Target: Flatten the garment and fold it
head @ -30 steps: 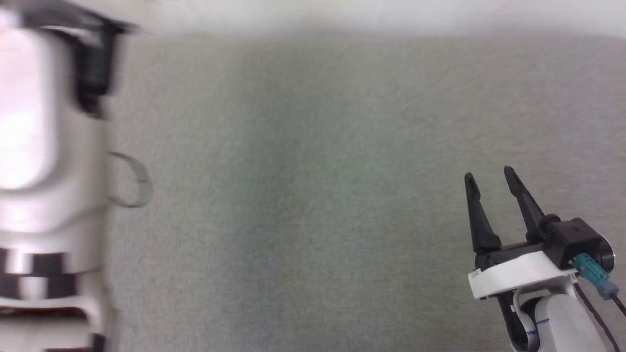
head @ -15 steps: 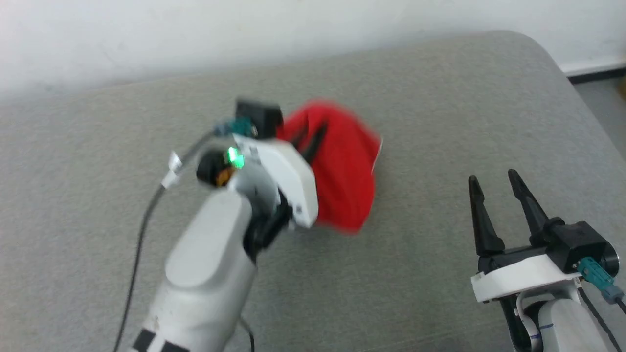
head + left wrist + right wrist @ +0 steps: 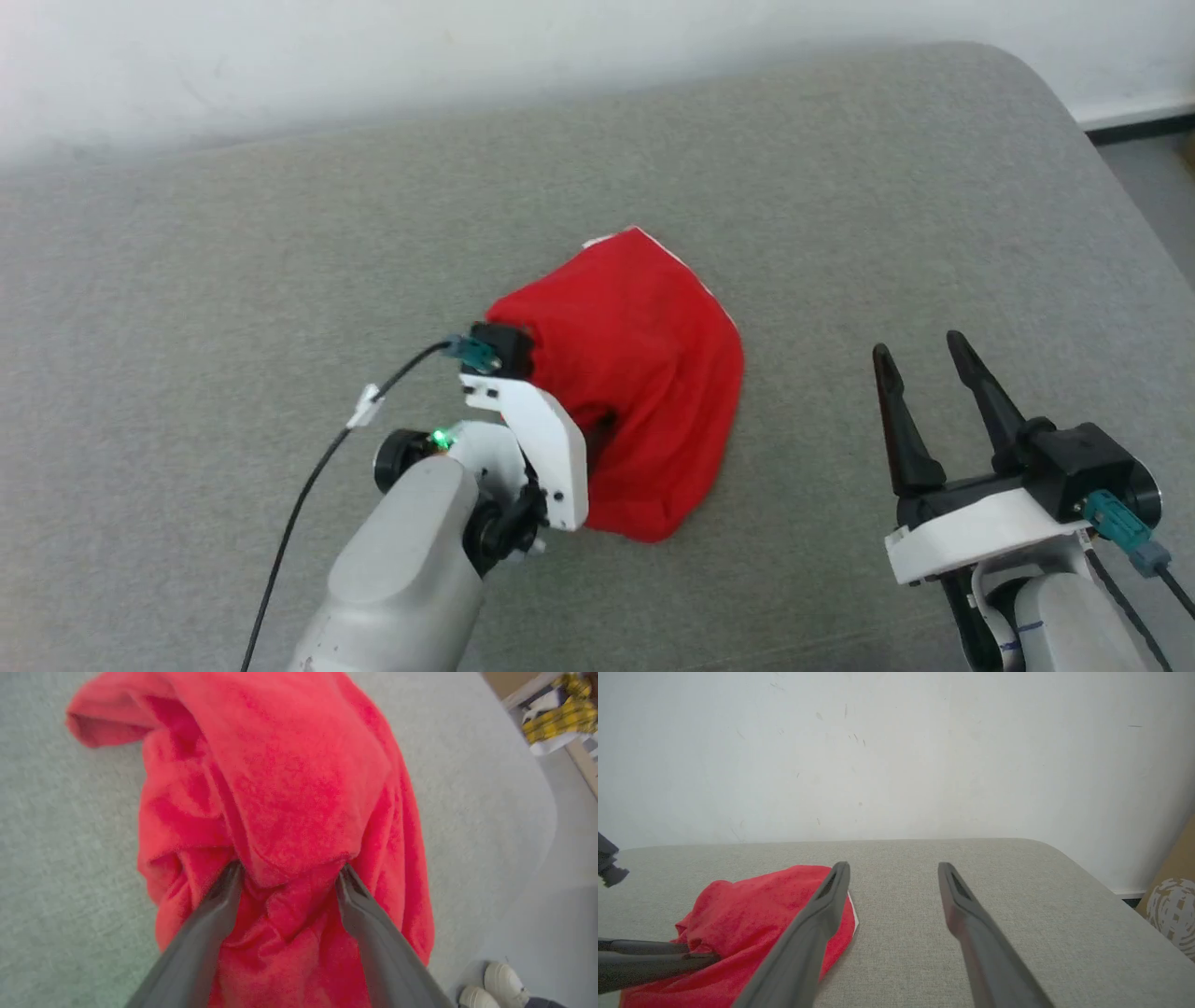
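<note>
One bright red soft fabric garment (image 3: 653, 373), heaped mid grey cloth-covered table (image 3: 840, 187), white stripe (image 3: 695, 280) at its 1 o'clock edge. Left gripper (image 3: 289, 875): fingers spread, tips sunk in its folds. Right gripper (image 3: 920, 345): open, empty, at garment's 3 o'clock.

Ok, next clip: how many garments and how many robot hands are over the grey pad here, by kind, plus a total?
Red garment: 1, bunched up, not flat
Robot hands: 2, the left hand open with its fingers in the fabric, the right hand open and apart from the cloth
Total: 3
</note>
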